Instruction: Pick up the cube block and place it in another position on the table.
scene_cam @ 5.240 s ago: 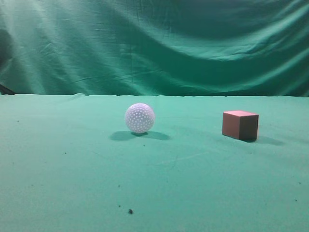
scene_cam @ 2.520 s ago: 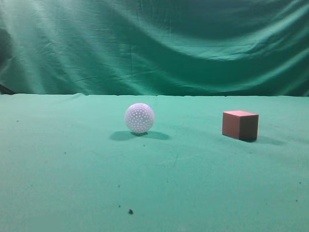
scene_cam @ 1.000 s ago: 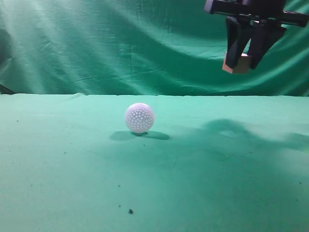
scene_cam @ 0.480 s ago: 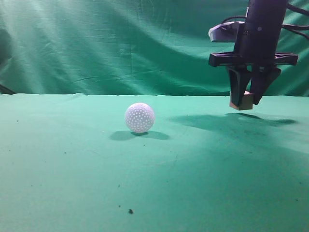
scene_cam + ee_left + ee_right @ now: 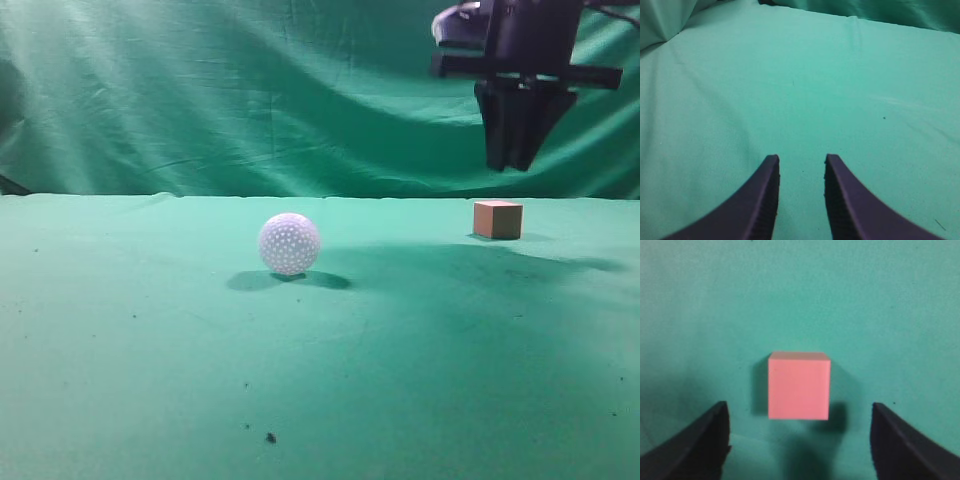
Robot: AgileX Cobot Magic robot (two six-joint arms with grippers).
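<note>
Salmon-topped cube block [image 5: 497, 219] rests free on the table [image 5: 150, 350] near its far right edge, directly beneath the wide-open, empty right gripper [image 5: 519, 160]; any descent or sideways drift risks knocking it.

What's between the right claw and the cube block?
Nothing: in the right wrist view, the open right claw hangs above the cube block, only bare table around it.
</note>
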